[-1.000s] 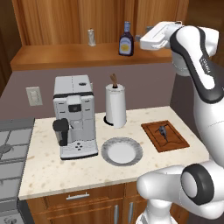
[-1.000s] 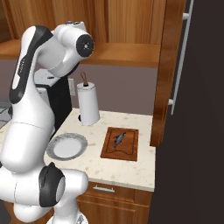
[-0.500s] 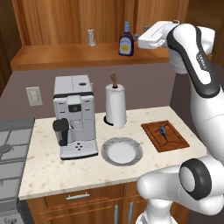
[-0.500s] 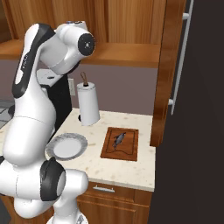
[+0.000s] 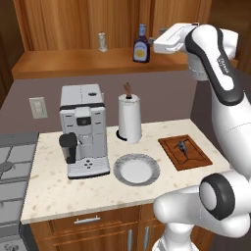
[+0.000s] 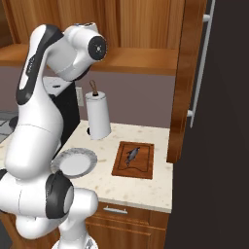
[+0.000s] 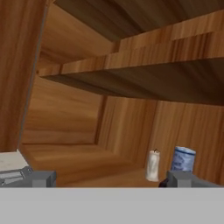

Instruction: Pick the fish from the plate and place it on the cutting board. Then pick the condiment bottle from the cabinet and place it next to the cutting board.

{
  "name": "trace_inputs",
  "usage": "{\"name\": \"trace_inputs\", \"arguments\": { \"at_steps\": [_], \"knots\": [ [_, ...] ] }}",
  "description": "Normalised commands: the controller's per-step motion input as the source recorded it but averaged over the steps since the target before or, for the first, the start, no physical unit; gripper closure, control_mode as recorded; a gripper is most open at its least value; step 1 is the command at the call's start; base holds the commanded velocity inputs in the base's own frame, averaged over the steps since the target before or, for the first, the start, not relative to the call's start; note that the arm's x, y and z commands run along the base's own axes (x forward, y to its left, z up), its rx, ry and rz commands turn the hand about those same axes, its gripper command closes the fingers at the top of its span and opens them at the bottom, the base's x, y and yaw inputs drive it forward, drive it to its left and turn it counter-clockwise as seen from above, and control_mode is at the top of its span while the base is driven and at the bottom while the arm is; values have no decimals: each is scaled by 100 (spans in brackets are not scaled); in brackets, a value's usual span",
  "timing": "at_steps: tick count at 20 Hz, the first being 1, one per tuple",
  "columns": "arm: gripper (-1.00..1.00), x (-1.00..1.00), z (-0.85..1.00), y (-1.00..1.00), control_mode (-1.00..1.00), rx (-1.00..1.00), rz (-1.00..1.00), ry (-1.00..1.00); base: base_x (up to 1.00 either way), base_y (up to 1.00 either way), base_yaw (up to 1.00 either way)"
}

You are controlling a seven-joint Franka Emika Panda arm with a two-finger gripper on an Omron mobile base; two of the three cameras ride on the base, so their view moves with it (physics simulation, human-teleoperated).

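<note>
The dark grey fish [image 5: 182,146] [image 6: 132,154] lies on the reddish-brown cutting board [image 5: 194,159] [image 6: 142,168] at the counter's right. The round plate [image 5: 154,169] [image 6: 89,158] sits bare in front of the paper towel roll. Up on the cabinet shelf [image 5: 73,61] stands the condiment bottle [image 5: 141,45], brown with a blue cap. My gripper [image 5: 156,43] hangs at shelf height just right of the bottle, apart from it. In the hand view my gripper [image 7: 111,179] is open wide with nothing between its fingertips [image 7: 41,178], and the bottle's blue cap [image 7: 183,158] shows beyond the right tip.
A white item [image 5: 102,42] [image 7: 152,165] stands further along the shelf. On the counter are a coffee machine [image 5: 83,130] and a paper towel roll [image 5: 130,117] [image 6: 98,115]. A stove [image 5: 10,162] borders the left, and a tall wooden panel [image 6: 182,82] the right.
The hand has shifted slightly left along the shelf toward the bottle. Fish, board and plate have not moved.
</note>
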Motion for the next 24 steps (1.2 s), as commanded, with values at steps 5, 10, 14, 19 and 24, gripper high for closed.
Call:
{"name": "trace_inputs", "arguments": {
  "at_steps": [5,10,14,19,24],
  "knots": [
    [-100,8,-3,0,-100,0,0,0,0,0,0],
    [-100,7,-8,0,-100,0,1,0,0,0,0],
    [-100,4,-5,0,-100,0,2,-1,0,0,0],
    [-100,4,0,0,-100,1,2,-2,0,0,0],
    [-100,1,0,0,-100,2,2,-3,0,0,0]
  ]
}}
